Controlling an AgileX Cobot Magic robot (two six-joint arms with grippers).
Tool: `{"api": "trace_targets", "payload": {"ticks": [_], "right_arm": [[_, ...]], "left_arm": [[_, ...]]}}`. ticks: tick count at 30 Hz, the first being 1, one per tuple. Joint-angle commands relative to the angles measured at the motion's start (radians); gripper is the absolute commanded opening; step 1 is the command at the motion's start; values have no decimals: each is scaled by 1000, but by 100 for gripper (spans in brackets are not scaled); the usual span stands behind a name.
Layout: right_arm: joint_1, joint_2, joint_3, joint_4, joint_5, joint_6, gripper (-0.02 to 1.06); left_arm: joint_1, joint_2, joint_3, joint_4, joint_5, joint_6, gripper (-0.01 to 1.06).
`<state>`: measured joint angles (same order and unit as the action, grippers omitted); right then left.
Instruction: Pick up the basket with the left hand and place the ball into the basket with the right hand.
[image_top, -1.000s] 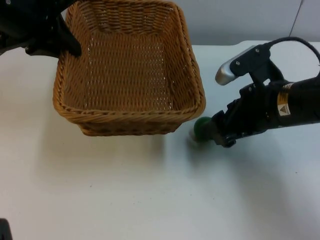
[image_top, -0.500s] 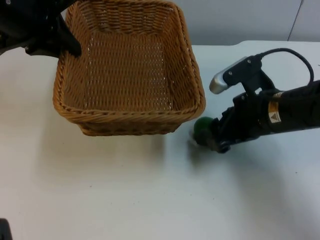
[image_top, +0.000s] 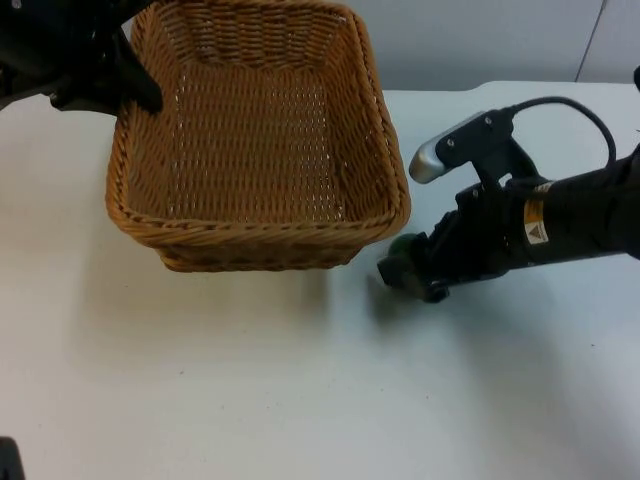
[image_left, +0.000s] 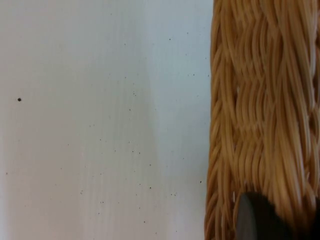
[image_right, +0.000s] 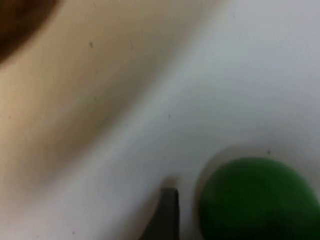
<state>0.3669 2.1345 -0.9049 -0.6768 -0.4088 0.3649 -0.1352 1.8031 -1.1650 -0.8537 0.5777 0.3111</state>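
The left hand (image_top: 140, 95) grips the stiff basket (image_top: 255, 140) by its far-left rim; the right hand (image_top: 405, 270) closes around the small, probably light ball (image_right: 257, 197).

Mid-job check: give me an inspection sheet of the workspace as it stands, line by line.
Surface: white table top, faint specks.
Job's things: woven tan wicker basket, nothing in it, held by its far-left rim; small green ball on the table just right of the basket's near corner.
Clutter: nothing seen.
Grippers: left tool clamped on the basket rim; right tool low at the ball, one fingertip beside it, grip unclear.
Cables: not reported.
Surroundings: grey partition wall behind the table.
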Motion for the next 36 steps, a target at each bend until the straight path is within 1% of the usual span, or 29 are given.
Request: {"api": "trace_targets", "payload": {"ticks": [1, 4, 6, 7, 8, 10, 11, 12, 13, 14, 20, 21, 22, 23, 24, 25, 27, 28, 29, 30, 32, 36], "right_arm": [[4, 15, -7, -7, -8, 28, 77], [9, 20, -7, -7, -8, 28, 77], [14, 20, -7, -7, -10, 28, 71], [14, 20, -7, -7, -10, 28, 71], [14, 20, -7, -7, -12, 28, 66], [14, 20, -7, -7, -12, 28, 46], [14, 20, -7, -7, -12, 28, 46], [14, 20, -7, -9, -12, 28, 36], [14, 20, -7, -21, -12, 28, 15], [14, 20, -7, -29, -12, 28, 1], [14, 7, -7, -23, -8, 29, 0], [6, -4, -7, -4, -7, 20, 0], [-6, -22, -17, 36, 0, 17, 0], [-20, -36, -29, 73, 25, 8, 0], [-32, -53, -48, 128, 67, -18, 0], [-32, -53, -48, 128, 67, -18, 0], [-61, -89, -94, 226, 152, -98, 0], [-78, -110, -115, 246, 191, -124, 0], [-78, -110, -115, 246, 191, -124, 0], [-100, -145, -156, 258, 234, -132, 0], [-119, -195, -206, 260, 273, -129, 0], [-109, -272, -284, 260, 302, -129, 0]], "left_arm": [[3, -14, -8, -27, -6, -5, 0], [3, -14, -8, -27, -6, -5, 0], [3, -14, -8, -27, -6, -5, 0], [3, -14, -8, -27, -6, -5, 0], [3, -14, -8, -27, -6, -5, 0], [3, -14, -8, -27, -6, -5, 0], [3, -14, -8, -27, -6, -5, 0], [3, -14, -8, -27, -6, -5, 0], [3, -14, -8, -27, -6, -5, 0], [3, -14, -8, -27, -6, -5, 0], [3, -14, -8, -27, -6, -5, 0], [3, -14, -8, -27, -6, -5, 0], [3, -14, -8, -27, -6, -5, 0], [3, -14, -8, -27, -6, -5, 0], [3, -14, -8, -27, -6, -5, 0], [3, -14, -8, -27, -6, -5, 0], [3, -14, -8, -27, -6, -5, 0], [3, -14, -8, -27, -6, -5, 0], [3, -14, -8, -27, -6, -5, 0], [3, -14, -8, -27, -6, -5, 0], [3, -14, -8, -27, -6, -5, 0], [3, -14, -8, -27, -6, -5, 0]]}}
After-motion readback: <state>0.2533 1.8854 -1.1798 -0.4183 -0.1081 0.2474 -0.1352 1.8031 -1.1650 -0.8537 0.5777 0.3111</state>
